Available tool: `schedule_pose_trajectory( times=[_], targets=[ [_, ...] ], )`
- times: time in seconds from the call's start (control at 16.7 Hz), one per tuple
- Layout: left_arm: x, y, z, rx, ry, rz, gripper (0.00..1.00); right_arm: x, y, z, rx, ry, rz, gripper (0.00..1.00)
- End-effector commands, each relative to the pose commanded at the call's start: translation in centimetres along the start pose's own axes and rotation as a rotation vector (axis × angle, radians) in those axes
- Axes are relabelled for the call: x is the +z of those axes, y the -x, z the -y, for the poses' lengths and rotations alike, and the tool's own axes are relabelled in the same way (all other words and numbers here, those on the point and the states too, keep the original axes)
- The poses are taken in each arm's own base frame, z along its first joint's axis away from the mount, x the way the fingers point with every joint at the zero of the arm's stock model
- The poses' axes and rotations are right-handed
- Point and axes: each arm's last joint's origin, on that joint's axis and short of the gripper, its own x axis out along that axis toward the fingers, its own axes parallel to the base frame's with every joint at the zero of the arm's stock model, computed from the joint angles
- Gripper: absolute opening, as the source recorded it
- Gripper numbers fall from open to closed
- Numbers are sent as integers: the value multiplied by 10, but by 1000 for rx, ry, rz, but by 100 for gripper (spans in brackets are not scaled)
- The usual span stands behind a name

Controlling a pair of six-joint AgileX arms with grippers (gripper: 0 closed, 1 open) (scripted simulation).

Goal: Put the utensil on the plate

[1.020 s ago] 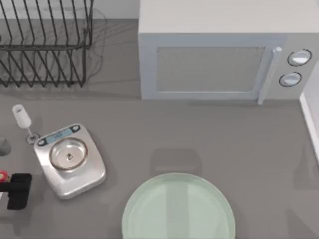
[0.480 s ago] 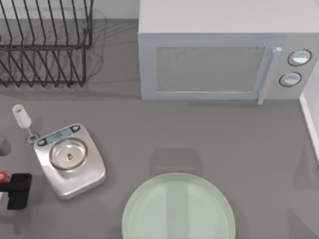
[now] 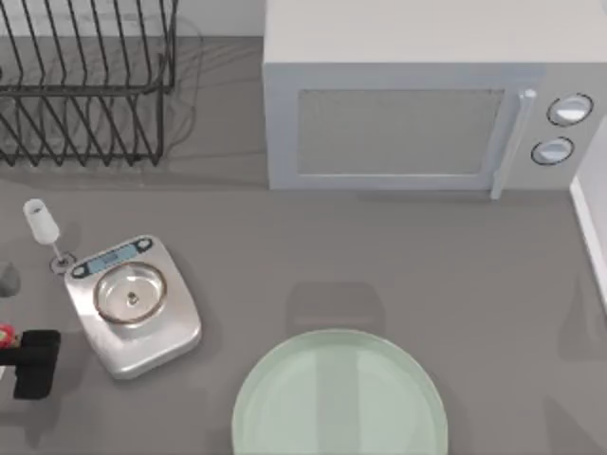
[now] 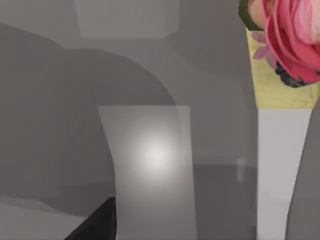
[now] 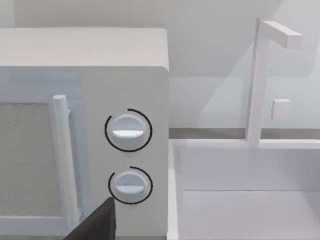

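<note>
Almost nothing has moved since a second ago. The spoon, the scale and the plate all sit in the same spots. Only a small grey shape at the table's left edge looks a tiny bit smaller.

The spoon lies flat on the table, far over on the left. Its small ring-shaped head is just beside the back corner of the silver scale. The plate is at the front of the table, near the middle and well apart from the spoon. Nothing lies on it.

So I think the job has not really begun. The spoon has to be picked up, carried over past the scale and put down on the plate.

The left arm looks like the closer one. Its wrist camera looks at a box with a pink flower on it. A dark wedge at that picture's edge may be part of the left gripper, but I cannot tell if it is holding tight or let go. The right gripper shows the same kind of dark corner. It faces the microwave and its two knobs, and I cannot tell its grip either.

A black block and a wire dish rack are also on the left side.
</note>
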Motion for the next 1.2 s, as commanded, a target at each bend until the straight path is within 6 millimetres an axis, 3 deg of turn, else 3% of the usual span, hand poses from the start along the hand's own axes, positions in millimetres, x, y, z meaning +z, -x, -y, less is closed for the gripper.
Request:
schedule_pose_trajectory(
  times=[0.12,0.18,0.42,0.9,1.2],
  targets=[
    [0,0,0,0,0,0,0,0,0,0,0,0,0,100],
    [2,22,0,0,-2,33,0,0,0,0,0,0,0,100],
    [8,38,-1,0,-1,39,0,0,0,0,0,0,0,100],
    [3,118,0,-1,-2,27,0,0,0,0,0,0,0,100],
    [2,120,0,0,-2,28,0,0,0,0,0,0,0,100]
  ],
)
